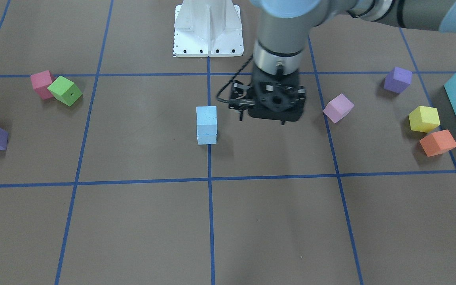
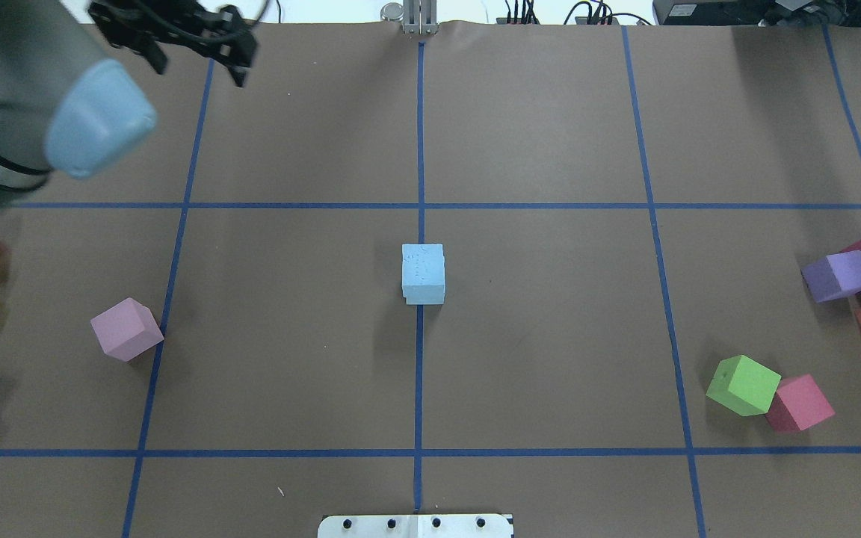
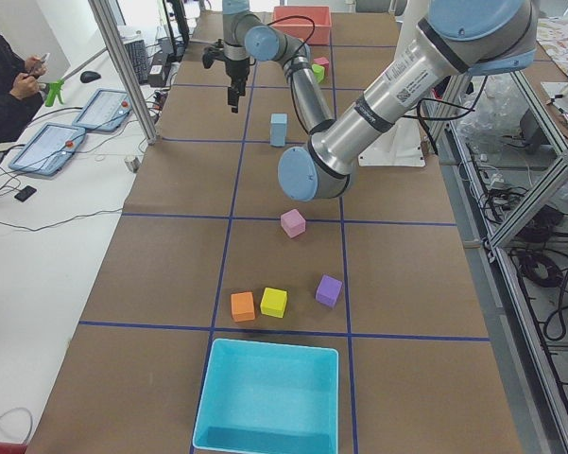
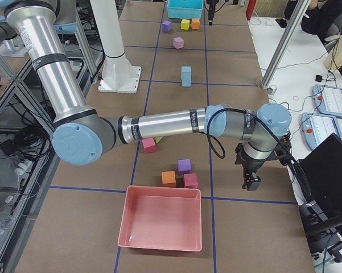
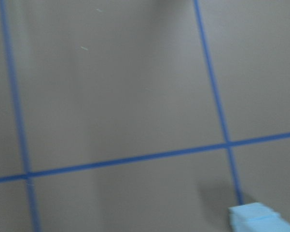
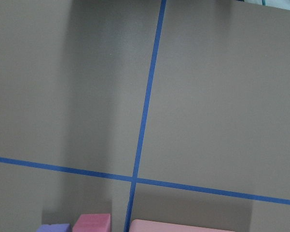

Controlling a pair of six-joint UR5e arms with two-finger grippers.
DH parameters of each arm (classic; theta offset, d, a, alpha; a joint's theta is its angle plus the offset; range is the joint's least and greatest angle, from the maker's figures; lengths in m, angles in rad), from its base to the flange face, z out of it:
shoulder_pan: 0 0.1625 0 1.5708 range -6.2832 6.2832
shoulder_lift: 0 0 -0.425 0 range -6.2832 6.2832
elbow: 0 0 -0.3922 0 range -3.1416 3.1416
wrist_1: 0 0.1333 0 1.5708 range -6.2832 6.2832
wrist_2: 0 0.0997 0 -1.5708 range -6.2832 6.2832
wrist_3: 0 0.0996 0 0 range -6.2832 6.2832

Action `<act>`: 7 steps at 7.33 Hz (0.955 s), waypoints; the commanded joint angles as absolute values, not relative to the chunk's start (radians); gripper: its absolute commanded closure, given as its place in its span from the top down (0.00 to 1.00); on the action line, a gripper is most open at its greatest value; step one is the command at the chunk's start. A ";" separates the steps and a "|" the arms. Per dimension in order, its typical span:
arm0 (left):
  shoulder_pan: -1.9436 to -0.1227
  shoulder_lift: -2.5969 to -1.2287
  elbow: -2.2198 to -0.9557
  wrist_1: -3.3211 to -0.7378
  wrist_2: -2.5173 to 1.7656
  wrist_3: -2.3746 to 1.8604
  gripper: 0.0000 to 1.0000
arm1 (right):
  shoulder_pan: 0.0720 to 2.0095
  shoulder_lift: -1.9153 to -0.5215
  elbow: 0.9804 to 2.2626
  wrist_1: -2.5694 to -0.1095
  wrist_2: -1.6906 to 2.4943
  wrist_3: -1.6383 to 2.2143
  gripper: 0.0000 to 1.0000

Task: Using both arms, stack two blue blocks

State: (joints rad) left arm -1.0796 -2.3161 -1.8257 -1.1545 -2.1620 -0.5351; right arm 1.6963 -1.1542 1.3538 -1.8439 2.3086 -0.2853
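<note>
- Two blue blocks (image 1: 206, 124) stacked one on the other, midway between the table's long edges, on the middle tape line; upper one slightly offset.
- Overhead view: left gripper (image 2: 199, 71) high toward the operators' edge, well apart from the stack, fingers spread wide, empty.
- Left wrist view: only a blurred corner of that stack, bottom right.
- Right-end side view alone: right gripper (image 4: 251, 183) pointing down near the operators' edge, near the pink tray (image 4: 159, 224); impossible to tell how far its fingers stand apart.
- Right wrist view: tray rim, a pink cube (image 6: 91, 223) and a purple cube (image 6: 53, 227) along the bottom of the picture.
- Teal box (image 3: 269, 397) at the table's left end: whole in the left-end side view, cut off in the front view.
</note>
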 commanded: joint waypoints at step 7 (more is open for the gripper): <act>-1.640 -1.878 -1.752 -1.160 -2.339 0.351 0.98 | 1.643 -1.146 1.378 -1.841 2.324 -0.256 1.00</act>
State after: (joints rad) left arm -1.6166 -1.8807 -1.7756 -1.1570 -2.3371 0.3238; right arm 1.6481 -1.1479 1.3775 -1.8420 2.3297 -0.2554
